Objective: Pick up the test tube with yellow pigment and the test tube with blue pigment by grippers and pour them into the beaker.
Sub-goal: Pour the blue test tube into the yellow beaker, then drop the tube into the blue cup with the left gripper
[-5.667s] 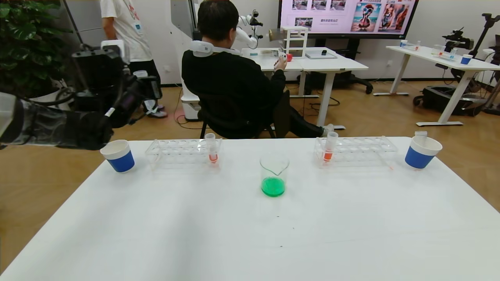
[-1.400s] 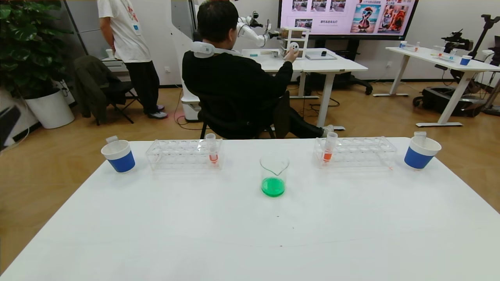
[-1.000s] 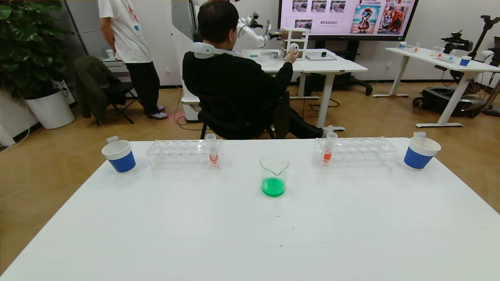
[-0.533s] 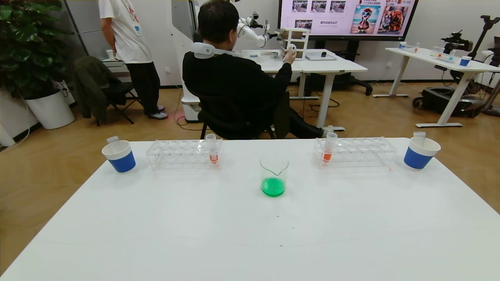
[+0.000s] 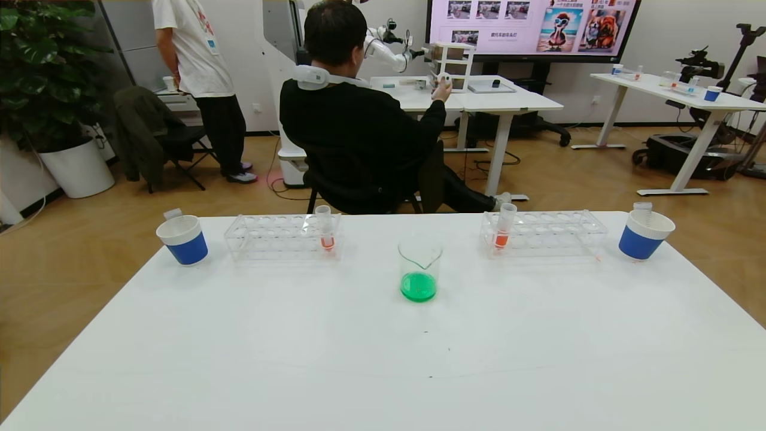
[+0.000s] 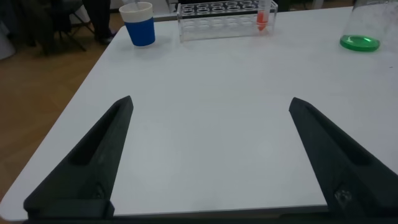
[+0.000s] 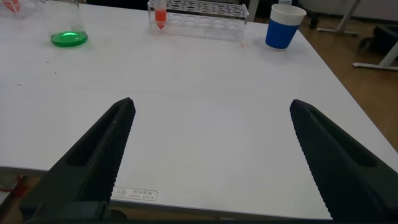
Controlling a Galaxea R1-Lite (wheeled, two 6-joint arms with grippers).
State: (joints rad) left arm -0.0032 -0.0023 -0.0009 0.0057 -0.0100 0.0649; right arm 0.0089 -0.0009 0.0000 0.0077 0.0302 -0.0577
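Note:
The beaker (image 5: 419, 269) stands mid-table and holds green liquid. It also shows in the left wrist view (image 6: 364, 28) and the right wrist view (image 7: 65, 28). No tube with yellow-green or cyan-blue liquid is in view. An empty clear tube (image 5: 172, 213) leans in the left paper cup (image 5: 182, 239). Another empty tube (image 5: 644, 207) stands in the right paper cup (image 5: 643, 234). My left gripper (image 6: 211, 100) and right gripper (image 7: 212, 102) are open and empty over the table's near edge. Neither shows in the head view.
Two clear racks (image 5: 281, 236) (image 5: 544, 233) stand at the table's far edge, each holding one tube of orange-red liquid (image 5: 326, 230) (image 5: 502, 230). A seated person (image 5: 359, 120) is behind the table.
The left arm, earlier raised beside the left cup, has withdrawn out of the head view. A clear tube now stands in that cup. Nothing on the table moved in the last second.

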